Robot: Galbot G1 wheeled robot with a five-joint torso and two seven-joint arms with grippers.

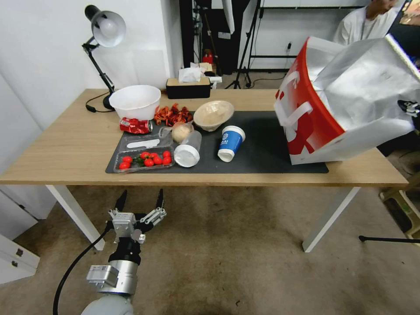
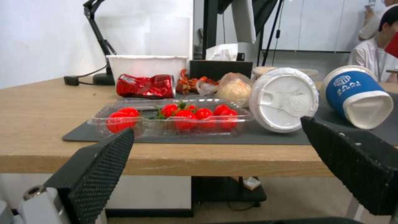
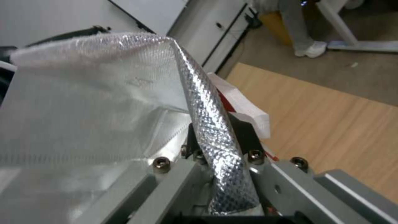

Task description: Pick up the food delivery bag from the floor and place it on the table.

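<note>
Over the table's [image 1: 65, 148] right end, right gripper [image 3: 217, 146] pinches the food delivery bag's [image 1: 350, 109] foil rim, bag tilted, bottom edge seemingly touching; placing step, next calls for lowering flat; left gripper [image 1: 140, 199] spread, idle below the front edge.

The room is bright with even, soft light; shadows under the table [image 1: 78, 144] are weak. The head view bends straight lines near its edges. The silver lining of the food delivery bag [image 1: 350, 96] shines with glare; close around the right gripper [image 3: 219, 140] the foil is blurred; the left gripper [image 2: 215, 161] fingers [image 2: 99, 168] look soft and unfocused.
</note>
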